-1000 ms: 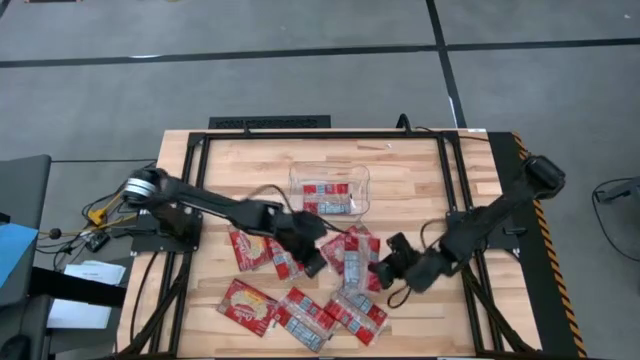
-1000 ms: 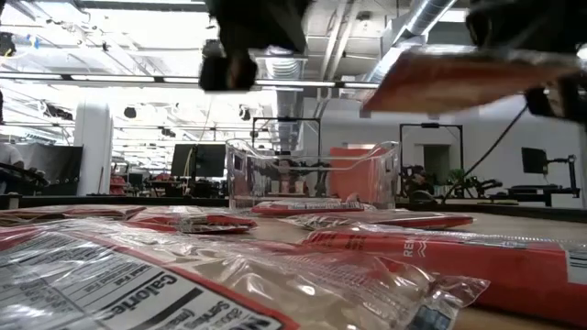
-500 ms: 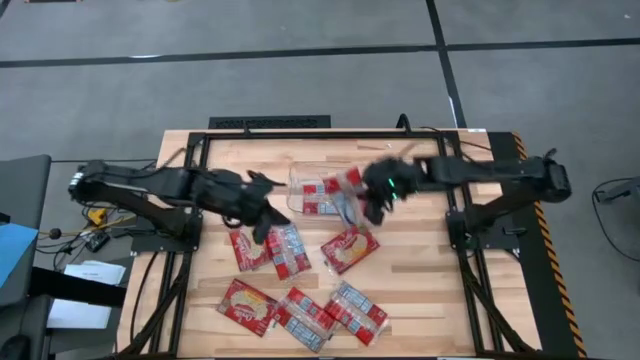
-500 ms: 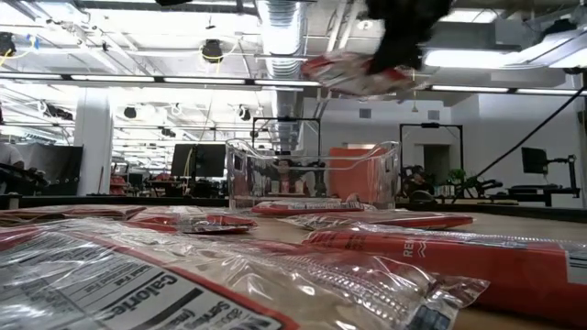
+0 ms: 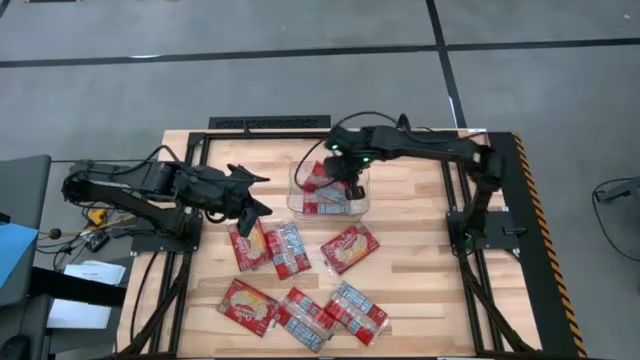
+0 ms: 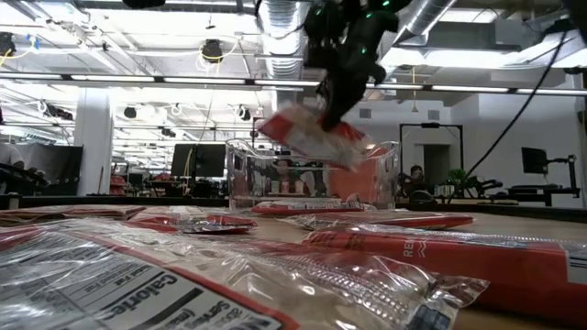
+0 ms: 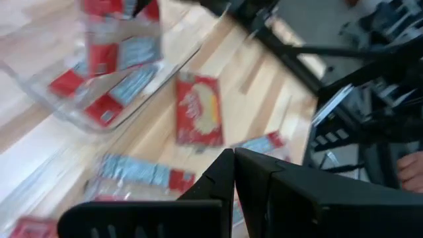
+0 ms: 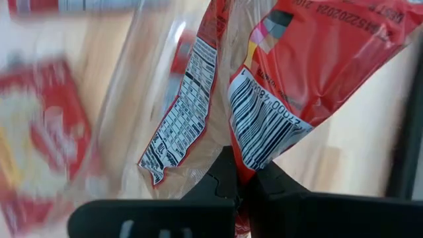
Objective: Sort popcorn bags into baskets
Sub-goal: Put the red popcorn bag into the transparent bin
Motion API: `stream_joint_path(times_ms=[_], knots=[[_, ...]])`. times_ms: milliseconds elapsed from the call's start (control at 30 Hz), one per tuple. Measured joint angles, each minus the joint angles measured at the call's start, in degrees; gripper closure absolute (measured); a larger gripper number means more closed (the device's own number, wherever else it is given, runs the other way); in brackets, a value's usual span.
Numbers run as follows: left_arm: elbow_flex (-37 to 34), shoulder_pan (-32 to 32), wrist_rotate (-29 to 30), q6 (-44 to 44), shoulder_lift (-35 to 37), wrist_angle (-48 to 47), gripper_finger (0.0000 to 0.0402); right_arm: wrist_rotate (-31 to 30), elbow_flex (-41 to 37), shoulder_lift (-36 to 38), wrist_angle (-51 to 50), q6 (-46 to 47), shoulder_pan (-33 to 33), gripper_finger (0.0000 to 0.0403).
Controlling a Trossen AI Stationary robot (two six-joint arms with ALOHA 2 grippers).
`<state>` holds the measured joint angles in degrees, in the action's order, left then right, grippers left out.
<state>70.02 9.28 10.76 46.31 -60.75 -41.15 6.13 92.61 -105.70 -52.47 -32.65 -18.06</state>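
Note:
My right gripper (image 5: pixel 343 183) hangs over the clear plastic basket (image 5: pixel 362 205) at the table's far middle, shut on a red and white popcorn bag (image 6: pixel 312 137). Other bags lie flat inside the basket (image 5: pixel 325 207). My left gripper (image 5: pixel 258 198) is shut and holds nothing; it hovers left of the basket, above two bags (image 5: pixel 248 243) (image 5: pixel 288 250). More bags lie flat on the wood: one (image 5: pixel 349 247) near the middle and three (image 5: pixel 248 303) (image 5: pixel 305 318) (image 5: pixel 357 310) by the near edge. My right gripper pinches the popcorn bag between its two fingers at one short edge, just beside the barcode (image 8: pixel 254 158). The fingers come from above, pointing down. The bag hangs tilted below them, lifted clear, its lower part (image 6: pixel 284 128) level with the basket's rim.
A black frame (image 5: pixel 300 133) runs round the wooden tabletop. Bare wood lies right of the basket (image 5: pixel 420 215) and along the right side. In the low view, a bag (image 6: pixel 183 284) lies close in front of the camera.
My right gripper has carried the bag up from the near right of the table, toward the far edge and leftward, then down to the basket's rim. My left gripper has drawn back from the bags in the middle toward the table's left and far side.

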Motion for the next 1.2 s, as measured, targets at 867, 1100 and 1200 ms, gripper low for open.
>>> stream_joint_path(times_ms=[867,1100,1200], knots=[[-0.02,0.09,-2.44,-3.16,0.28,-2.18,0.0335,-3.03,12.59,-9.46,-12.13,-1.58,3.07,0.0164],[-0.5,5.04,-1.19,-5.14,-1.36,-4.49,0.0303,6.39,19.47,-0.74,-22.59,19.39,6.16,0.0163],[-3.89,9.35,3.6,-4.25,-2.58,-0.85,0.0311,9.06,15.89,5.79,-23.68,26.91,9.74,0.0173]])
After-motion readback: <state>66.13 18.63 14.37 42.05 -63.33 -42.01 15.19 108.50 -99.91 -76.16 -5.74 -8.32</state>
